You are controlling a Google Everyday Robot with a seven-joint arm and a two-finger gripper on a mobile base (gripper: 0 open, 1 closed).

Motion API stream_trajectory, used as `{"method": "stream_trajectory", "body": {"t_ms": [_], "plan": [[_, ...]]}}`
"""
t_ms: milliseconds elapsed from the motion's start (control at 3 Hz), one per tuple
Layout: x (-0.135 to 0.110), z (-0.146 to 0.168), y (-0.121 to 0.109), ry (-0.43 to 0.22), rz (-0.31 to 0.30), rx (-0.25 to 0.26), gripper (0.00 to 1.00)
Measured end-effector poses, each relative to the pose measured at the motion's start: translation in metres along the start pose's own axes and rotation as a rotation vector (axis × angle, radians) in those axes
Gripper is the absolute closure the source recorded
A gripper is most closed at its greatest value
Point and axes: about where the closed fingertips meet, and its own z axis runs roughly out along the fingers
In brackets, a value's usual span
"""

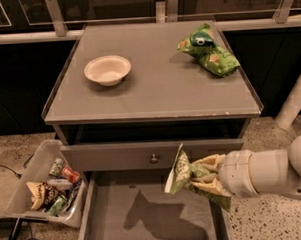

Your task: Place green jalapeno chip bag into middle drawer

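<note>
chip bag: olive-green, crinkled, pale label patch, whitish end; upright over the drawer's right side, below the desk's front edge.
gripper: pinching the chip bag from the right.
drawer: open, grey, flat floor.
desk: grey top; bowl near left edge, bright bag at back right corner.
floor: speckled; snack bin off front left corner.

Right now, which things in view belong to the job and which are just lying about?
Job: green jalapeno chip bag, held by the gripper over the right side of the open middle drawer.
Lying about: white bowl and brighter green bag on the cabinet top; bin of snacks on the floor beside the cabinet.
</note>
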Motion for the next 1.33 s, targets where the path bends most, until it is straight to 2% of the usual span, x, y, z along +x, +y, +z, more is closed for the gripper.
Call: {"method": "stream_trajectory", "body": {"t_ms": [333,667,1000,1333], "plan": [[0.007,0.027,-0.012,-0.049,-0.031,0.037,1.0],[0.007,0.028,-0.012,-0.049,-0.031,0.037,1.0],[0.014,0.054,-0.008,-0.037,-0.027,0.013,1.0],[0.034,0.088,-0.01,-0.052,-0.008,0.005,1.0]]}}
